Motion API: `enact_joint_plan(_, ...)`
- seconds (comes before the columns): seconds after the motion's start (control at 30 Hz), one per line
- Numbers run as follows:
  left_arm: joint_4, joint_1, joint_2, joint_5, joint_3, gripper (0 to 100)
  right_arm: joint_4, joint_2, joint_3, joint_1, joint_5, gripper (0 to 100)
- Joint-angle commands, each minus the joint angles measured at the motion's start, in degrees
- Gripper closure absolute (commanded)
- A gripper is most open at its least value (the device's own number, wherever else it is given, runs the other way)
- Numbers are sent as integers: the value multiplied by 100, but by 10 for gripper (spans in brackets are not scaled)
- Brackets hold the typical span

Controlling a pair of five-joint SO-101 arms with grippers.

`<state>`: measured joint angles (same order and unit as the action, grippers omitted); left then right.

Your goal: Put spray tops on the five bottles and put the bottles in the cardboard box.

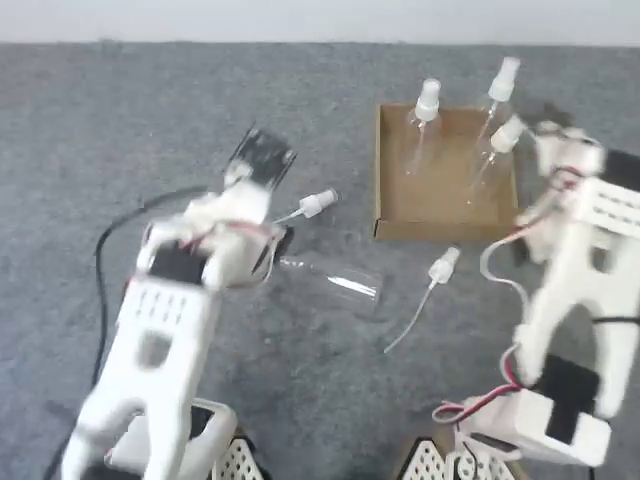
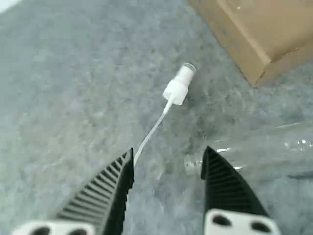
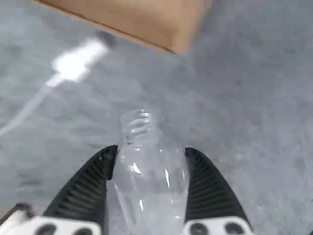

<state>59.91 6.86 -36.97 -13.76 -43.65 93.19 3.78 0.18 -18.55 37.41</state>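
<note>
The left wrist view looked down between the left jaws. They were spread wide with nothing in them. Just past their black ridged tips lay a small white plastic spray top (image 2: 178, 84) with a thin white tube, flat on its side. Close to one tip was the open neck of a clear plastic bottle lying down (image 2: 264, 149). A corner of the brown cardboard box (image 2: 234, 34) was a bit further off.

The right wrist view looked down between the right jaws. They were pinching a clear plastic bottle with no top (image 3: 149, 171), with one tip on each side. Its round neck had screw rings and pointed toward the box. A second white spray top (image 3: 78, 61) lay between this bottle and the box.

The high view added the white left arm (image 1: 170, 300) and the white right arm (image 1: 580, 260). The box was flat with low walls and sat far back on the right. Three clear bottles with white tops (image 1: 427, 100) were in it. The lying bottle was left of the box and nearer. The first spray top was just left of the box. The second was just in front of it, with its long tube trailing to the near left.

A grey fuzzy mat (image 1: 150, 120) covered the counter. A pale wall (image 1: 300, 20) ran along the far edge.
</note>
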Motion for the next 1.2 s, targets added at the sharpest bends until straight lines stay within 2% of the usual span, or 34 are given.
enact_joint_plan(0.0, -167, 176, 2127, -167, 1789, 794, -1121, 365, 765, -1015, 501, 992)
enact_joint_plan(0.1, -141, 422, 3253, -501, 2668, 793, -1710, 365, 1310, -1376, 651, 991)
enact_joint_plan(0.23, -114, 571, 4598, -571, 3741, 793, -2352, 365, 1846, -1727, 703, 990)
enact_joint_plan(0.43, 387, 580, 6207, -914, 5420, 795, -2897, 365, 2409, -2053, 879, 989)
enact_joint_plan(0.63, 1213, 580, 7385, -1178, 7108, 797, -3433, 365, 2927, -2149, 862, 988)
enact_joint_plan(0.97, 2057, 404, 9143, -1292, 9411, 801, -3864, 365, 3481, -2237, 844, 988)
enact_joint_plan(1.17, 2743, 404, 9890, -1292, 10369, 898, -3934, 365, 3516, -2246, 844, 987)
